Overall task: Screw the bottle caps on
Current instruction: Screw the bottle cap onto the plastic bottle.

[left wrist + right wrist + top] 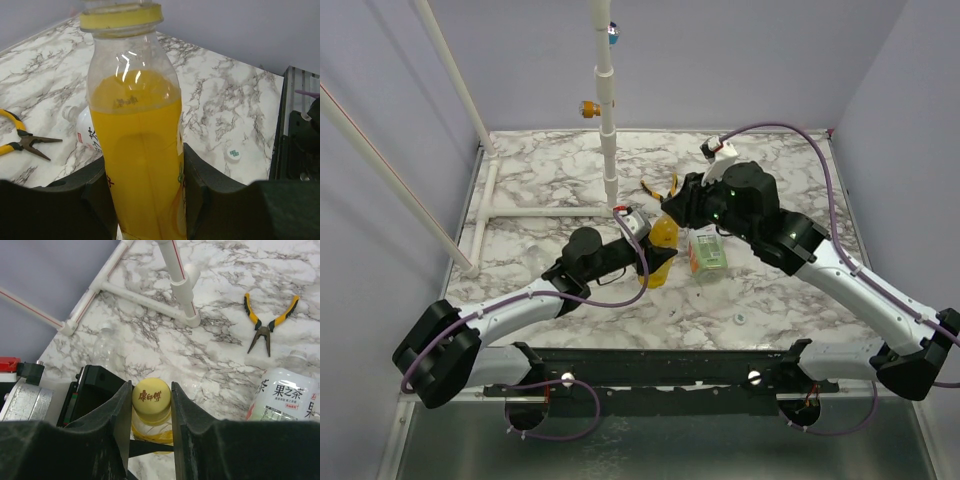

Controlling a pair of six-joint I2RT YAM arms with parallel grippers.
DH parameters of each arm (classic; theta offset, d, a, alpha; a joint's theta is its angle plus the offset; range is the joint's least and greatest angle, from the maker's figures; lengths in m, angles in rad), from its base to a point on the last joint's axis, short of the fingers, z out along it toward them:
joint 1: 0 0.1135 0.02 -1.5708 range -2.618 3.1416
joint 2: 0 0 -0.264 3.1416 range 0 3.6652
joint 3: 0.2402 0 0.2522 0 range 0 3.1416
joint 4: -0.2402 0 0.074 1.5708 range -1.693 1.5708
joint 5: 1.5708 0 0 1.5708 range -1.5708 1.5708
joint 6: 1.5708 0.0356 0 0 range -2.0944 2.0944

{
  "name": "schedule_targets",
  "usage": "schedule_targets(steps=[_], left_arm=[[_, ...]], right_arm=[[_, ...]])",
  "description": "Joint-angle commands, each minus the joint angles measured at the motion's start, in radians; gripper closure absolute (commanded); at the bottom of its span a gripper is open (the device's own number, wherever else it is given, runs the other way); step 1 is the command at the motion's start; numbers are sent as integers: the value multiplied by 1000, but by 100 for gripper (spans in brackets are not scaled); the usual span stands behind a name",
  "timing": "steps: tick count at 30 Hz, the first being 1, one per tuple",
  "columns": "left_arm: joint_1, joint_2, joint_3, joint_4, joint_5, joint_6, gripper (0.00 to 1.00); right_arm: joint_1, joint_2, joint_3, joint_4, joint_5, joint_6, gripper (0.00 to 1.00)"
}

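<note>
The left gripper [147,197] clamps the yellow bottle [140,150], the right gripper [151,412] its yellow cap [151,400]. Twisting askew could cross-thread the cap or spin the bottle.

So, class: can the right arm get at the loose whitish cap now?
Probably not yet: the right gripper is shut on the yellow cap, though nothing covers the whitish cap.
</note>
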Motion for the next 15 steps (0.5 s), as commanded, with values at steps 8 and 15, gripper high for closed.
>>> schedule_targets(steps=[8,15], left_arm=[[-3,-67,53,-41,45,-3,100],[-3,-61,75,-35,0,-36,100]], right_arm=[[7,24,74,-70,-157,17,81],[7,34,34,-4,-92,44,81]])
